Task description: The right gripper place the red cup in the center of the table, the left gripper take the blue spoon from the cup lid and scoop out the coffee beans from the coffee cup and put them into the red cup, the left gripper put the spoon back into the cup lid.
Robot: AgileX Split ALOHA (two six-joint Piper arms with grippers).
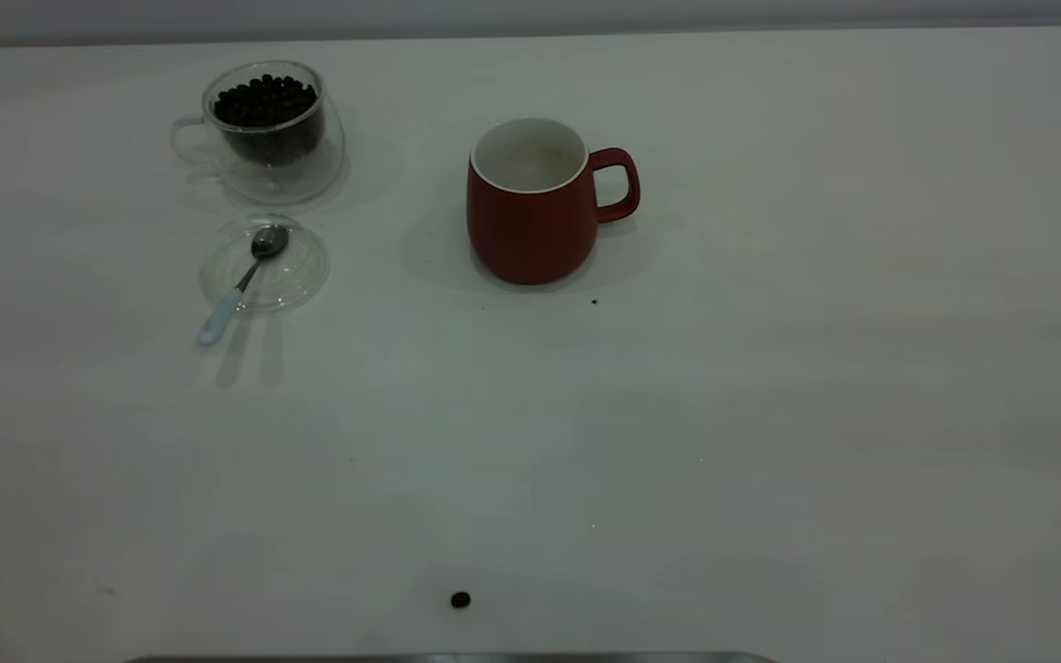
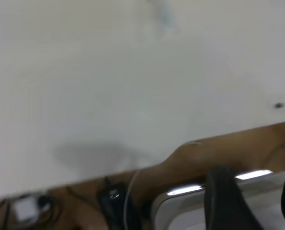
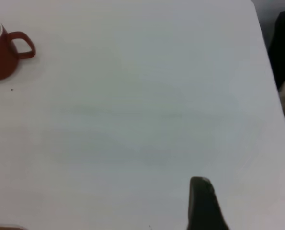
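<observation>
red cup mid-table, far from R claw | L claw off table edge | claw gaps: both part open

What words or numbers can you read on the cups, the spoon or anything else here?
None: no words, numbers or signs can be read anywhere.
The red cup is plain.
The coffee cup and cup lid are clear glass, unmarked.
The blue spoon carries no writing that can be seen.
The table is bare white.

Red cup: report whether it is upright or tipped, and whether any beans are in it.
Upright. The red cup stands on its base on the table, mouth up, handle toward the right arm's side. Its white inside shows no beans, though the bottom is hidden.
</observation>
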